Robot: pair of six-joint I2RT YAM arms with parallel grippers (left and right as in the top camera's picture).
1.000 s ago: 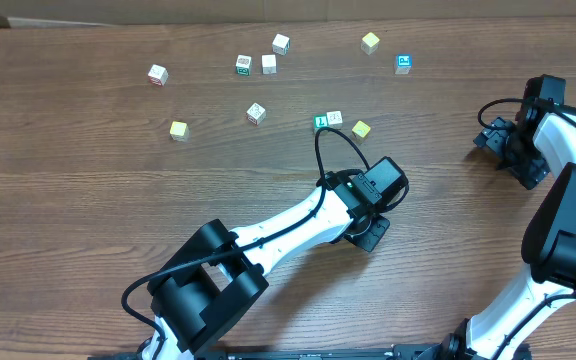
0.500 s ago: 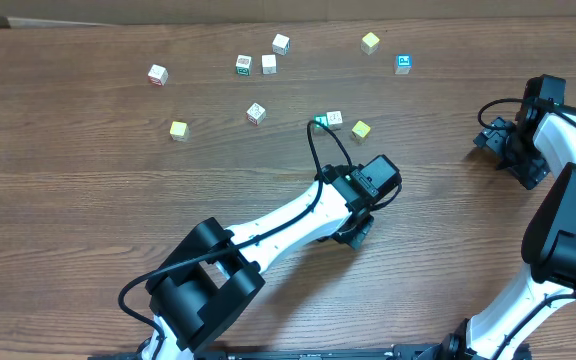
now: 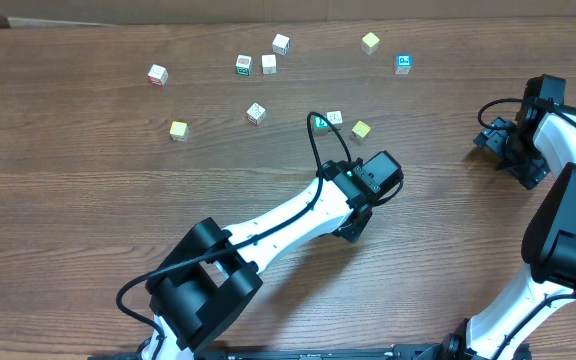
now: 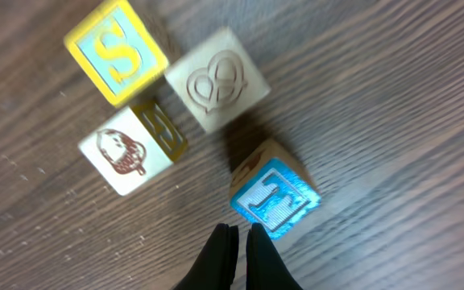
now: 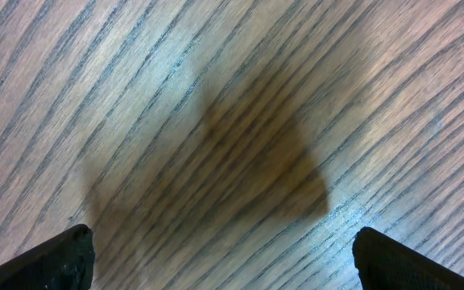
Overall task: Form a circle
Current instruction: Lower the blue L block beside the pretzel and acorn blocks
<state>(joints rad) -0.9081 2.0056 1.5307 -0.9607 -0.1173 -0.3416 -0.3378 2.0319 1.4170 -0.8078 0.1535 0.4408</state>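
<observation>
In the left wrist view four small cubes lie close together as the circle: a yellow cube with an S (image 4: 118, 52), a white pretzel cube (image 4: 216, 78), a white acorn cube (image 4: 127, 153) and a cyan cube (image 4: 274, 199). The cyan one sits a short gap from the others. My left gripper (image 4: 240, 229) is shut and empty, its tips just in front of the cyan cube. From overhead the group shows as teal (image 3: 321, 123), white (image 3: 335, 118) and yellow (image 3: 361, 129) cubes beyond the left wrist (image 3: 376, 176). My right gripper (image 5: 236, 266) is open over bare wood.
Loose cubes are scattered across the far side of the table: white ones (image 3: 157, 73) (image 3: 269, 63) (image 3: 256, 113), a yellow one (image 3: 178, 129), a pale yellow one (image 3: 370, 42) and a blue one (image 3: 403, 63). The right arm (image 3: 513, 140) rests at the table's right edge.
My left wrist has shifted slightly left and toward the cube group, and its cable loop now crosses the teal cube. The cubes and the right arm have not moved.
</observation>
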